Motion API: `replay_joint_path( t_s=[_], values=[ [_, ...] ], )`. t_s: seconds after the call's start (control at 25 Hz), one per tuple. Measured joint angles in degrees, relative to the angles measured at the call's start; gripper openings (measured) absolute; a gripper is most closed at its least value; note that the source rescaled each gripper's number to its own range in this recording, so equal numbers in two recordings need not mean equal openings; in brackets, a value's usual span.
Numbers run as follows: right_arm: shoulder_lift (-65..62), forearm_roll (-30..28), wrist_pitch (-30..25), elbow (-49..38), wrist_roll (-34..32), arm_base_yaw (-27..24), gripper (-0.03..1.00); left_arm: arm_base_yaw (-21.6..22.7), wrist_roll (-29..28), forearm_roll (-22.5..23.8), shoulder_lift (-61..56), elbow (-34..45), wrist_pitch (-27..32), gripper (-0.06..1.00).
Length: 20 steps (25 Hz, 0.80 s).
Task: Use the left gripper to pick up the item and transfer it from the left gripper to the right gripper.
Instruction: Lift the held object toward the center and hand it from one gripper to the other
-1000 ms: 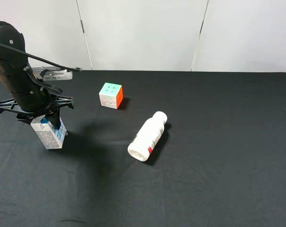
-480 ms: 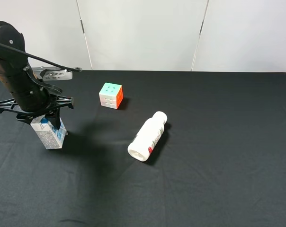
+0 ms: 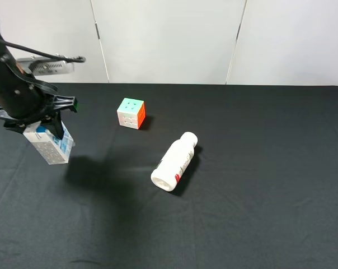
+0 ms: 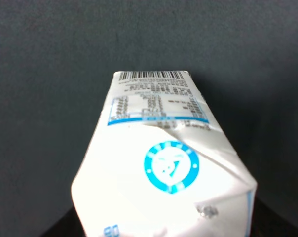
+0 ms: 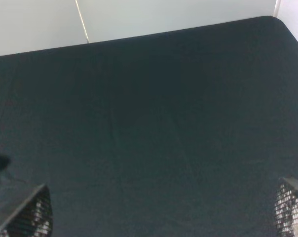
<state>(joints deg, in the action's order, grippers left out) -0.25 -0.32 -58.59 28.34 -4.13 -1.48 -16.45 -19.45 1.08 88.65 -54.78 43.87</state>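
Surface (image 3: 258, 213): black cloth fills my high view. The strip nearest the camera is bare.

Right end effector (image 5: 161, 212): out of the high view. On its wrist camera the two fingertips stand far apart at the edges of the frame. Between them I see only black cloth, so it is wide open and holds nothing.

Bottle (image 3: 174, 162): white with a red-marked label, lying on its side near the middle. It is well apart from the carton and not part of this job.

Carton (image 3: 50, 148): far left, white with light-blue print, hanging tilted under my left arm. Its shadow falls on the cloth apart from it, so I judge it is clear of the surface. On the left wrist camera it fills the frame, with the barcode at the far end and a round blue emblem on the face.

Left end effector (image 3: 43, 128): closed on the carton's gabled top, gripping it from above.

Cube (image 3: 131, 112): multicoloured, resting further back and well apart from the carton and bottle.

Wall (image 3: 169, 39): white panels behind the surface's far edge.

Step in hand: the pick looks done, with the carton held aloft on the left. The handover is not yet begun.

Next move: I should carry the carton toward the middle and bring the right arm in to meet it. The lower body should go between the open right fingers. The left grip must hold until the right has closed, and the tilt may need squaring first.
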Motion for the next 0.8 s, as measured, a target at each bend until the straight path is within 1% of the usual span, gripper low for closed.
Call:
replay_joint_path(
  t_s=[0.2,0.36,0.52,0.64,0.8],
  values=[
    [0.00,0.00,0.00,0.00,0.00,0.00,1.00,0.00,0.00,-0.18,-2.56,0.00,2.77,0.00],
    [0.00,0.32,0.00,0.00,0.00,0.00,1.00,0.00,0.46,-2.77,-3.42,0.00,3.65,0.00],
    [0.00,0.32,0.00,0.00,0.00,0.00,1.00,0.00,5.20,-9.55,-3.47,-0.15,3.70,0.00],
    [0.00,0.32,0.00,0.00,0.00,0.00,1.00,0.00,10.47,-16.40,-3.47,-0.84,3.15,0.00],
    [0.00,0.32,0.00,0.00,0.00,0.00,1.00,0.00,17.85,-26.96,-3.47,-0.96,1.80,0.00]
  ],
)
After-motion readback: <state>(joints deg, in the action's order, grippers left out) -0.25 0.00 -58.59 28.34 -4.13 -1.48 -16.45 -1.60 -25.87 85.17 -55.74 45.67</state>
